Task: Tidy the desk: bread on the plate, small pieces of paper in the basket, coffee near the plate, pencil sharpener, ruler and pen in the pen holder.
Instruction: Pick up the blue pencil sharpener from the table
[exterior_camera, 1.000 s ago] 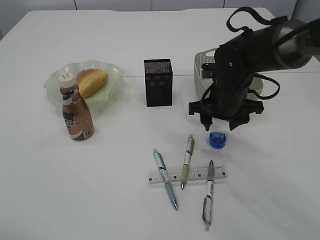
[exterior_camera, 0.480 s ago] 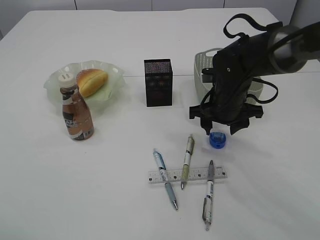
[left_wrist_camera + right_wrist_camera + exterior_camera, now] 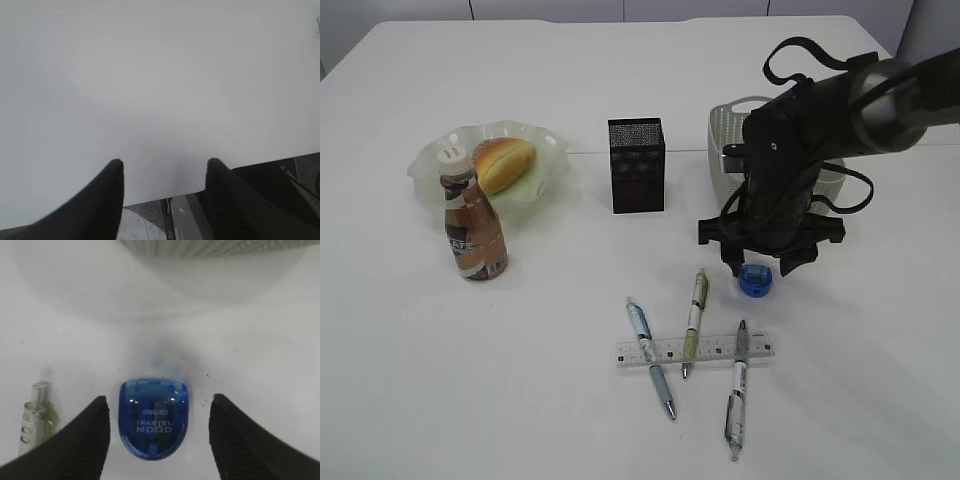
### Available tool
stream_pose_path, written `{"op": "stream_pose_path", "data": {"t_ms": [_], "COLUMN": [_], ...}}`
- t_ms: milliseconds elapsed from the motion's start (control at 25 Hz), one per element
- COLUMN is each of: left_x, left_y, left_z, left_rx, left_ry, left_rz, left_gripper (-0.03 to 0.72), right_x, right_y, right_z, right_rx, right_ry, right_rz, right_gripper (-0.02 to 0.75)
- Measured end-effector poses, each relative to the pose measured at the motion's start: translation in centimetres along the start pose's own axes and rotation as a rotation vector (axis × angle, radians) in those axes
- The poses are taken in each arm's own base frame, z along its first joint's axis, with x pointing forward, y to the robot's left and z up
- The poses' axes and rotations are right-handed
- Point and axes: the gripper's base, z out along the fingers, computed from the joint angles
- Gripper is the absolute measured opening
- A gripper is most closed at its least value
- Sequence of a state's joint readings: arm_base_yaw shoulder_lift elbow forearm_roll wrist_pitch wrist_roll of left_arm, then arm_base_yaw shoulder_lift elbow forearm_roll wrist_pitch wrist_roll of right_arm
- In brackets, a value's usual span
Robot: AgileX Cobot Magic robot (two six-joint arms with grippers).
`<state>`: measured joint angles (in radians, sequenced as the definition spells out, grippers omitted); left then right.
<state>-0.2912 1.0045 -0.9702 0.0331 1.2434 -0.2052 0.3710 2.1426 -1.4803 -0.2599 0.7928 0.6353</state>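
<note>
On the white desk (image 3: 440, 380), at about 4 o'clock from the black pen holder (image 3: 636, 165), the blue pencil sharpener (image 3: 755, 280) lies flat. The right gripper (image 3: 757, 262) hangs right over it with its jaws wide open, one finger on each side, not touching it. At 7 o'clock from the sharpener, three pens lie across the clear ruler (image 3: 694, 350). The left gripper (image 3: 164, 172) is open over bare desk and holds nothing.
</note>
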Motion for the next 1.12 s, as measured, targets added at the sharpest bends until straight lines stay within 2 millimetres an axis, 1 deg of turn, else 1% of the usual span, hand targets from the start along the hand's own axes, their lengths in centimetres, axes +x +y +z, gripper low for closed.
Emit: {"op": "stream_pose_path", "data": {"t_ms": [240, 880, 960, 1120], "left_x": [0.0, 0.0, 0.0, 0.0], "left_y": [0.0, 0.0, 0.0, 0.0], "left_z": [0.0, 0.0, 0.0, 0.0], "left_rx": [0.0, 0.0, 0.0, 0.0], "left_ry": [0.0, 0.0, 0.0, 0.0], "left_rz": [0.0, 0.0, 0.0, 0.0], "left_gripper": [0.38, 0.38, 0.379, 0.38], "right_x": [0.32, 0.37, 0.32, 0.24], "right_y": [0.11, 0.12, 0.15, 0.21], "right_z": [0.78, 0.93, 0.93, 0.93], "right_rx": [0.002, 0.005, 0.001, -0.006], "right_ry": [0.028, 0.033, 0.028, 0.019], "right_rz": [0.008, 0.01, 0.01, 0.01], "right_gripper": [0.489, 0.486, 0.468, 0.41]}}
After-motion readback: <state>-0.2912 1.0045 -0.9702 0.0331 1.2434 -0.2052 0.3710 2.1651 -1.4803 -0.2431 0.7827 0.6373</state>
